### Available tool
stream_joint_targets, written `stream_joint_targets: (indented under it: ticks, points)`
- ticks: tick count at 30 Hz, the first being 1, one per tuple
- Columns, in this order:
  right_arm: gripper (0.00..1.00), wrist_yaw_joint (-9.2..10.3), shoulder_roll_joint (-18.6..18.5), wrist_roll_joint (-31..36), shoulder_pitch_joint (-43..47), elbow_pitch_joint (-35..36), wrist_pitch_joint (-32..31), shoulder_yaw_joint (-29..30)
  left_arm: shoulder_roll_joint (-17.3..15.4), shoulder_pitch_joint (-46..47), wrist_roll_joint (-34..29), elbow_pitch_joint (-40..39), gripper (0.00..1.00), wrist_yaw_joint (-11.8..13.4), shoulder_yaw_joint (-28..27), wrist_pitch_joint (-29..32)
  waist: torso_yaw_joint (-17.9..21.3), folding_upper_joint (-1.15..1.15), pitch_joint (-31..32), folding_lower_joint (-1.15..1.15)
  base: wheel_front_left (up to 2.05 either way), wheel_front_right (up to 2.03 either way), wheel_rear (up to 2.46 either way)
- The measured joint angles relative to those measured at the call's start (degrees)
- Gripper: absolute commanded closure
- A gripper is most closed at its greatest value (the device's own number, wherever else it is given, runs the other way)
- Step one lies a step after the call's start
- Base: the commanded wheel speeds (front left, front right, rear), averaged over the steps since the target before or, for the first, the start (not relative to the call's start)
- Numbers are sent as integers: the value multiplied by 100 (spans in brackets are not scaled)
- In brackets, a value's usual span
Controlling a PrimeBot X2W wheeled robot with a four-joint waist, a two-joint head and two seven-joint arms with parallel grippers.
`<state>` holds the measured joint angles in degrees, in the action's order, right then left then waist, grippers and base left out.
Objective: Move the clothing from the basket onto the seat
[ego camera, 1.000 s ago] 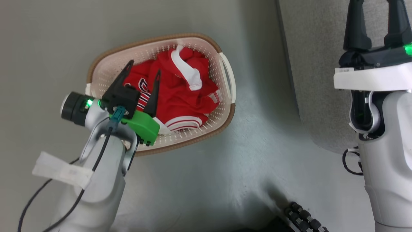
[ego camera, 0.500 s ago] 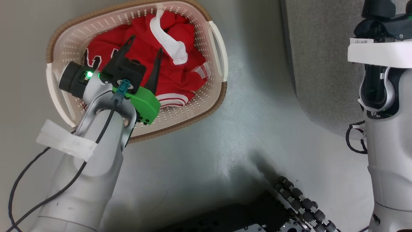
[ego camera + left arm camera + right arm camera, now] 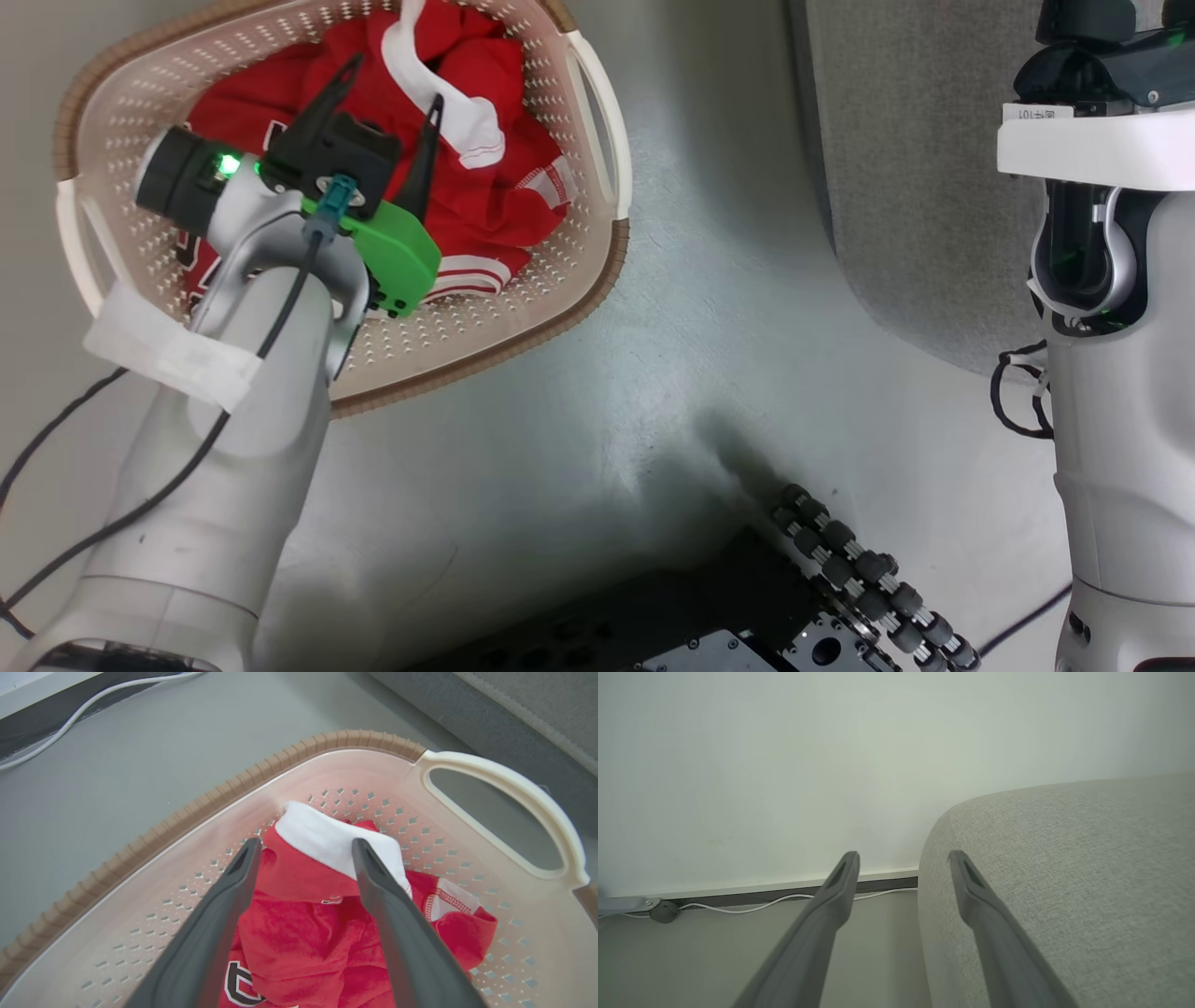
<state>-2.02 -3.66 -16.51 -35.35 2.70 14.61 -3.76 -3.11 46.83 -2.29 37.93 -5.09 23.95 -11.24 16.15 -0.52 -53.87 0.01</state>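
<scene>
The cream basket (image 3: 523, 345) with its brown rim stands on the floor at the upper left of the head view. The red clothing (image 3: 476, 201) lies bunched inside it, a white sleeve (image 3: 439, 98) on top. My left gripper (image 3: 395, 81) hangs open just over the pile, fingers pointing at that sleeve. In the left wrist view the left gripper (image 3: 304, 842) straddles the white sleeve (image 3: 327, 842) above the clothing (image 3: 299, 933), touching nothing that I can see. The grey seat (image 3: 896, 168) is at the right. My right gripper (image 3: 903, 854) stands open and empty beside the seat's rounded edge (image 3: 1064, 882).
My own black base with a row of rollers (image 3: 859, 579) sits at the bottom of the head view. Grey floor lies between basket and seat. A white cable (image 3: 738, 907) runs along the foot of the wall. The basket's side handle (image 3: 514, 793) faces the seat.
The head camera has tilted, shifting the whole picture. Relative to the basket, my left gripper has gone deeper over the pile, towards the white sleeve. Both grippers stay open.
</scene>
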Motion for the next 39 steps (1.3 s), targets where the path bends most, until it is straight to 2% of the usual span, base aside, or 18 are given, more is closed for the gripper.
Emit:
stream_joint_targets:
  ticks: [14,15,16,17,18,30,39]
  points:
    - [0,-51,56,-19,-94,-48,0,74,-130,436,1,582,0,1,-163,-33,259,0,-292,0,0,0,0]
    - [0,-51,56,-19,-95,-54,0,80,-129,437,1,616,11,1,-162,-43,266,0,-299,0,0,0,0]
    - [0,-53,56,-19,-95,-59,0,85,-127,439,1,646,44,1,-160,-43,271,0,-305,0,0,0,0]
    - [0,-59,58,-19,-96,-68,0,89,-126,445,1,677,65,1,-153,-48,273,0,-308,0,0,0,0]
    - [0,-60,62,-19,-97,-77,0,92,-126,456,2,698,100,0,-140,-53,274,0,-309,0,0,0,0]
    - [0,-102,81,49,-96,-277,0,189,-20,485,96,721,100,-52,56,-299,156,0,-102,0,0,0,0]
    - [0,-199,81,248,11,-576,0,230,47,236,424,350,100,-71,115,-327,-24,0,312,0,0,0,0]
